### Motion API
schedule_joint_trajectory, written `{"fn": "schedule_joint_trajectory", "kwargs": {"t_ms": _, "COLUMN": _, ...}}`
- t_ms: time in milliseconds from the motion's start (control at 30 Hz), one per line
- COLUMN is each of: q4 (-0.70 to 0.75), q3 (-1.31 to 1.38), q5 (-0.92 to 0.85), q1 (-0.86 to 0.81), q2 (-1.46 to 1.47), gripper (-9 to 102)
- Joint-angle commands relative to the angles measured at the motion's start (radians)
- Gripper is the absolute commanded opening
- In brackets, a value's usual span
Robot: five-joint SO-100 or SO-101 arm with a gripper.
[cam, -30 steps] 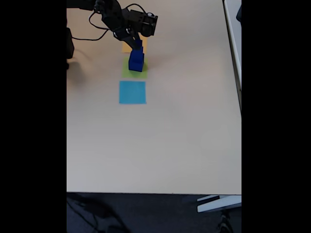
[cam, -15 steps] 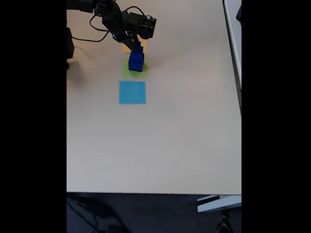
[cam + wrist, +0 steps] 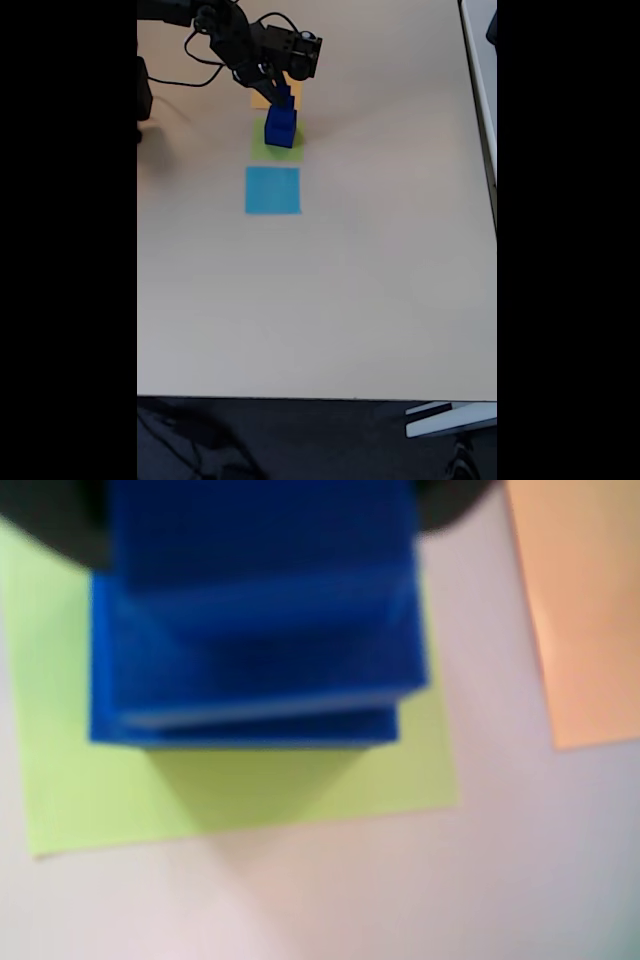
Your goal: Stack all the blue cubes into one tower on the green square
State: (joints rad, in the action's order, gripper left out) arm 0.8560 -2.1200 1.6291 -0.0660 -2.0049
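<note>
Jaws closed on small blue cube above blurred blue cubes [image 3: 255, 630] on green square [image 3: 300, 780].

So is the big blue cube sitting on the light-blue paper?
No, the big blue cube sits on the green square; the light-blue square is bare.

Upper left of frame: black arm [image 3: 245, 40] reached down from the top edge, gripper [image 3: 280, 93] right at the small blue cube [image 3: 285, 100]. That cube was held over the large blue cube [image 3: 281, 128], which stood on the green square [image 3: 262, 148]. Orange-yellow square [image 3: 262, 100] lay just behind, mostly hidden. Light-blue square [image 3: 272, 190] lay just below the green one on the beige table [image 3: 330, 300]. Jaws were closed on the small cube.
</note>
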Motion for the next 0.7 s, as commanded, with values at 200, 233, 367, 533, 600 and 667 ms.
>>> {"fn": "schedule_joint_trajectory", "kwargs": {"t_ms": 200, "q4": -0.032, "q3": -0.003, "q5": -0.009, "q1": -0.008, "q2": -0.060, "gripper": 2}}
{"fn": "schedule_joint_trajectory", "kwargs": {"t_ms": 233, "q4": -0.034, "q3": -0.005, "q5": -0.009, "q1": -0.009, "q2": -0.060, "gripper": 2}}
{"fn": "schedule_joint_trajectory", "kwargs": {"t_ms": 367, "q4": -0.046, "q3": -0.014, "q5": -0.014, "q1": -0.012, "q2": -0.060, "gripper": 4}}
{"fn": "schedule_joint_trajectory", "kwargs": {"t_ms": 533, "q4": -0.048, "q3": -0.015, "q5": -0.023, "q1": -0.017, "q2": -0.061, "gripper": 7}}
{"fn": "schedule_joint_trajectory", "kwargs": {"t_ms": 600, "q4": -0.049, "q3": -0.015, "q5": -0.023, "q1": -0.017, "q2": -0.063, "gripper": 8}}
{"fn": "schedule_joint_trajectory", "kwargs": {"t_ms": 667, "q4": -0.051, "q3": -0.015, "q5": -0.023, "q1": -0.015, "q2": -0.063, "gripper": 10}}
